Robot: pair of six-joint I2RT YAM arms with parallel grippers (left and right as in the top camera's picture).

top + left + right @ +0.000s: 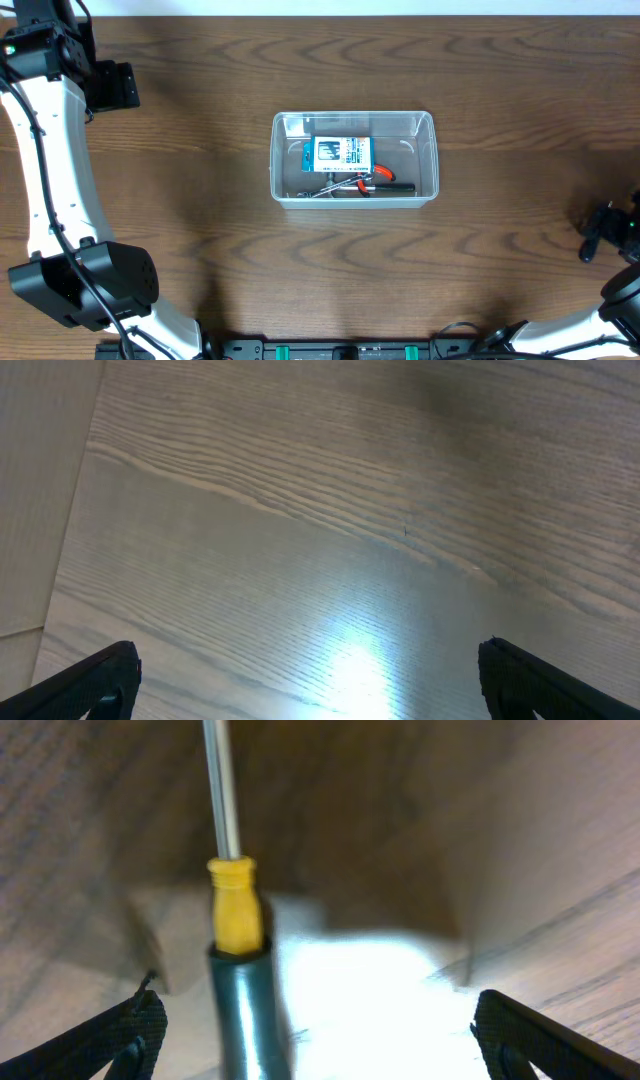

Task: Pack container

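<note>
1. Container (354,160): the clear plastic tub stands at the centre of the desk (200,200), long side running left to right, upright and open at the top. It is well apart from both arms.

2. Contents of the container: a blue-and-white box (337,152) lies flat in the middle. Along the near wall lies a tool with orange handles (364,186). Just beside it is a dark-handled item (397,186). The exact type of either tool cannot be told.

3. Left arm (50,150): it stands at the left edge of the desk, its head near the far left corner. The left jaws are spread wide. In the wrist view both fingertips (100,675) sit at the lower corners, with only bare wood grain between them. Nothing is gripped.

4. Right arm (575,325): its head is near the right edge of the desk. The right jaws are likewise spread wide. A screwdriver (238,920), with a metal shaft, yellow collar and dark handle, lies between the fingertips (130,1035). It is nearer one finger and blurred. No finger is seen touching it.
</note>
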